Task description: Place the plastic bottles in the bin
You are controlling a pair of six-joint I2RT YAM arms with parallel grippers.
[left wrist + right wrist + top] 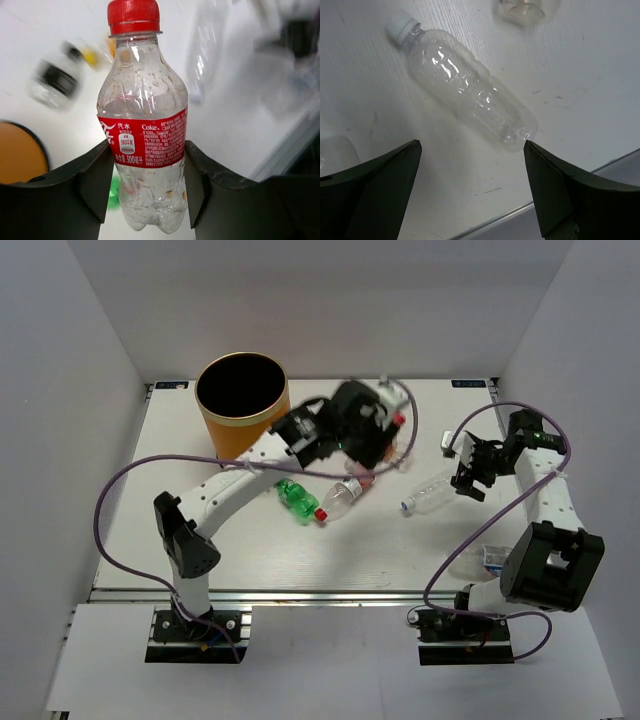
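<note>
The view behind the left claw (146,166) is looking blurry in its own camera. A bottle with a black label (54,82) is showing only as a fuzzy blob, and just an edge of the orange bin (17,157) is peeking in at the left. From the top camera this claw is looking smeared too. It is squeezing a clear Coke bottle (145,125) around the middle, a little to the right of the bin. In the wrist camera the bottle is pointing straight up the picture, with its red cap (134,15) on top. Its red label is showing "Coke" and "300". The right claw (471,150) is hanging wide open with nothing in it. It is over a clear bottle with a white cap (470,95), which is lying flat on the table (580,75) with the cap pointing up and left. Another bottle (525,7) is getting cut off at the top edge.
</note>
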